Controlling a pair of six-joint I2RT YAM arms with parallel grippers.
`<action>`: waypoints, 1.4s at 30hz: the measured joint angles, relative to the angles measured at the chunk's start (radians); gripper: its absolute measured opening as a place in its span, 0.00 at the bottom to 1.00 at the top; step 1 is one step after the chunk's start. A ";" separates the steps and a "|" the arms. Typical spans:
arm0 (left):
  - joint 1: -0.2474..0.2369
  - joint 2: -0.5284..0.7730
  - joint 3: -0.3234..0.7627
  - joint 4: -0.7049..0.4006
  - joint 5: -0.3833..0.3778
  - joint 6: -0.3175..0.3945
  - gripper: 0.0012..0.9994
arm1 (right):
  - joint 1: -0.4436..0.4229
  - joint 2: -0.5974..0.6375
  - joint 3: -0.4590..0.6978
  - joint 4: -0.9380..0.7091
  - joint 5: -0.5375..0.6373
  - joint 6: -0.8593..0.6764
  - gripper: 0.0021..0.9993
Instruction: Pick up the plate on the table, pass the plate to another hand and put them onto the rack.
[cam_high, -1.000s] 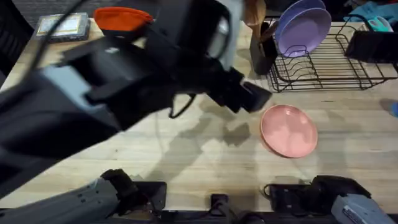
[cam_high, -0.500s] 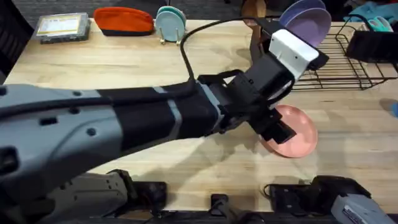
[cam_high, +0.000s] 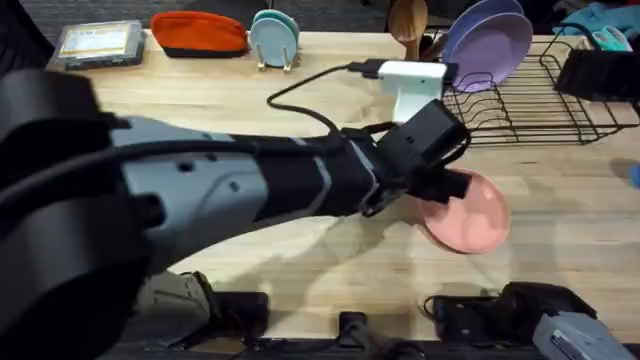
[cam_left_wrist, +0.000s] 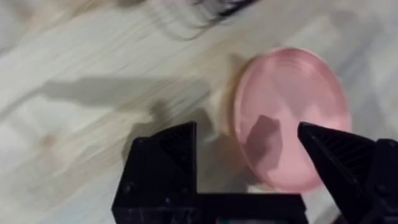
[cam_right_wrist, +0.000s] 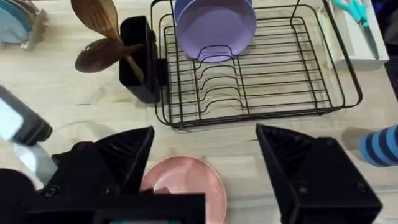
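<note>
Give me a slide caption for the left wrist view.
Open left tool poised over the pink plate lying on the wooden table.

Plate (cam_high: 468, 212): round, salmon-pink, glossy, shallow raised rim; lying flat on the table (cam_high: 560, 240), near the rack. Rack (cam_high: 530, 100): black wire, rectangular, upright slots, black utensil cup at one end.

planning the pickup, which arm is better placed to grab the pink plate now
Left. Its open hand hovers right over the pink plate on the table; the right hand, also open, sits farther back.
</note>
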 joint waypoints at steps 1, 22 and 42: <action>0.000 0.008 0.000 0.000 -0.015 -0.028 1.00 | 0.000 0.000 0.000 0.000 0.000 0.000 0.99; -0.114 0.093 0.001 0.015 -0.225 -0.124 1.00 | 0.000 0.024 0.000 -0.004 0.000 0.000 0.99; -0.212 0.145 0.005 0.035 -0.370 -0.112 1.00 | 0.000 0.025 0.000 -0.022 0.000 0.000 0.99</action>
